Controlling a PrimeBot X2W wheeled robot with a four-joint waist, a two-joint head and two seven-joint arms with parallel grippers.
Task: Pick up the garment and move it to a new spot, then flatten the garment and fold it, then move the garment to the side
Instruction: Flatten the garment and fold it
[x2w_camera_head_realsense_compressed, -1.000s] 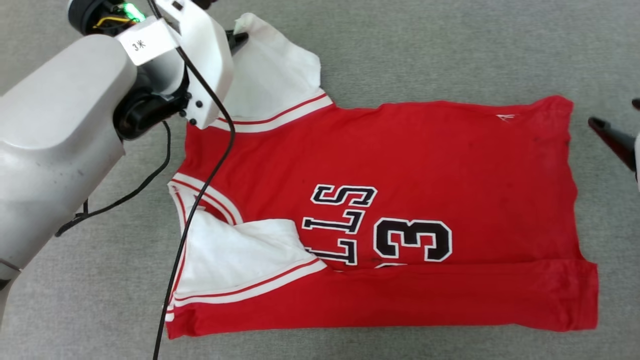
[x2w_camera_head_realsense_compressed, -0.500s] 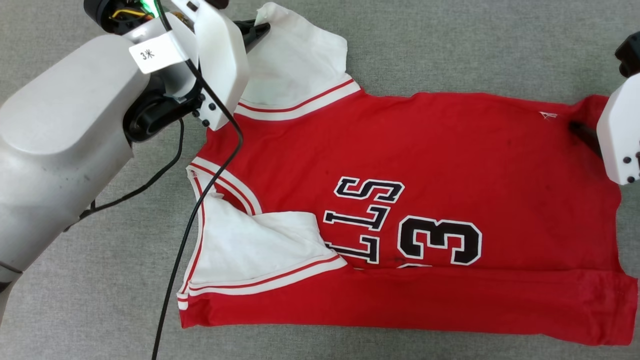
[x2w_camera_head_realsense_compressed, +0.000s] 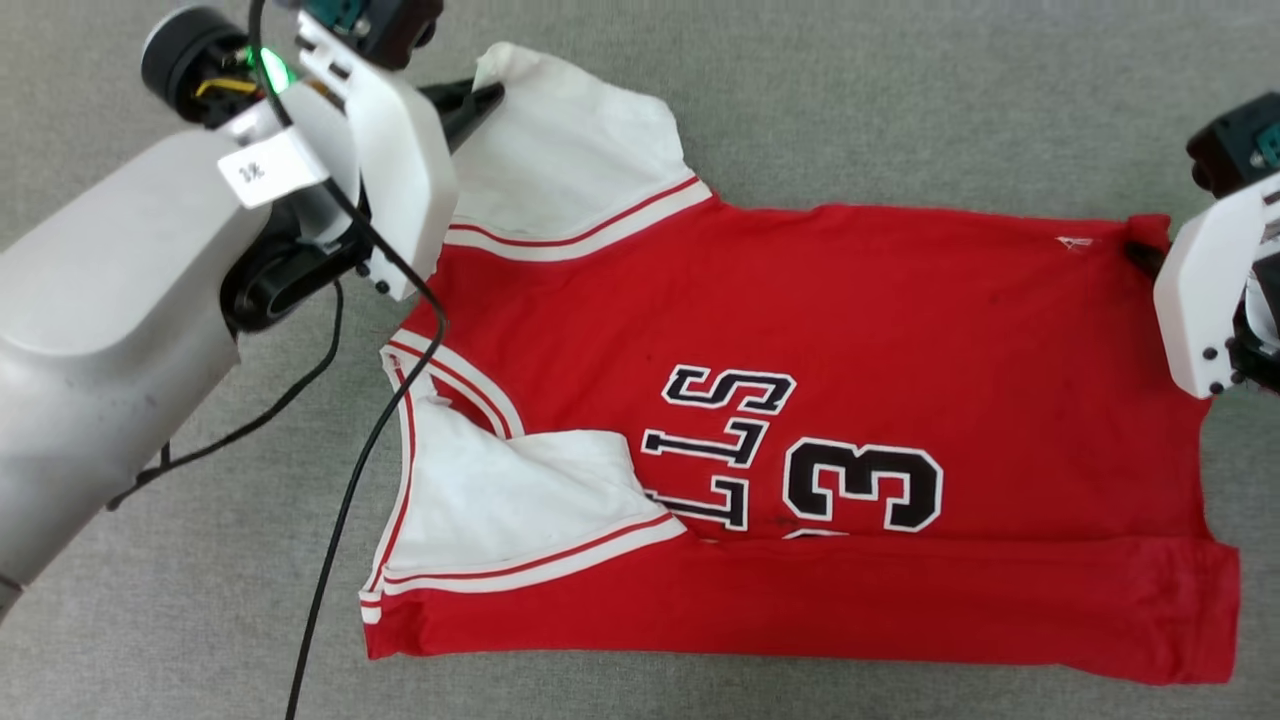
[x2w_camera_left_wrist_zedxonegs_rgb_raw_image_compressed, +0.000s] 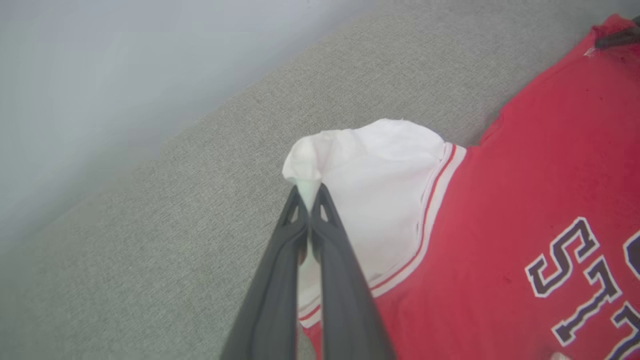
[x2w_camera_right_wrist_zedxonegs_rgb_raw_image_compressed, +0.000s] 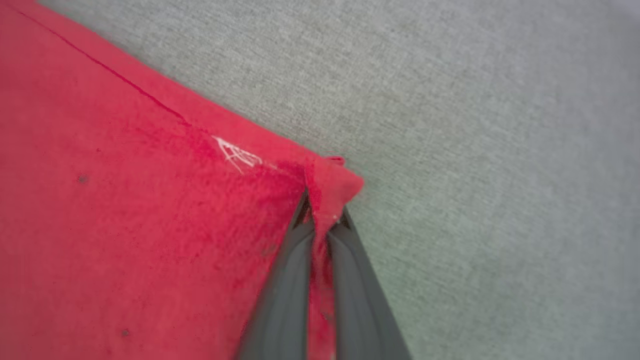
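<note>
Red jersey-style garment (x2w_camera_head_realsense_compressed: 850, 330) is lying flat on a grey cloth surface (x2w_camera_head_realsense_compressed: 900, 100), its near edge folded over and its near sleeve (x2w_camera_head_realsense_compressed: 500, 500) lying across the chest lettering. At the far edge, the right gripper (x2w_camera_right_wrist_zedxonegs_rgb_raw_image_compressed: 322, 212), which a second ago was standing apart beyond the hem, is now pinching the far hem corner with its fingers together. The left gripper (x2w_camera_left_wrist_zedxonegs_rgb_raw_image_compressed: 311, 194) is still clamping the tip of the far sleeve (x2w_camera_head_realsense_compressed: 570, 150). Showing: one garment, two white sleeves, two grippers, one black cable (x2w_camera_head_realsense_compressed: 340, 520).

Soft matt cloth garment (x2w_camera_head_realsense_compressed: 880, 330) lies on rough woven grey fabric surface (x2w_camera_head_realsense_compressed: 900, 100); gripper fingers (x2w_camera_left_wrist_zedxonegs_rgb_raw_image_compressed: 280, 280) matt plastic.
</note>
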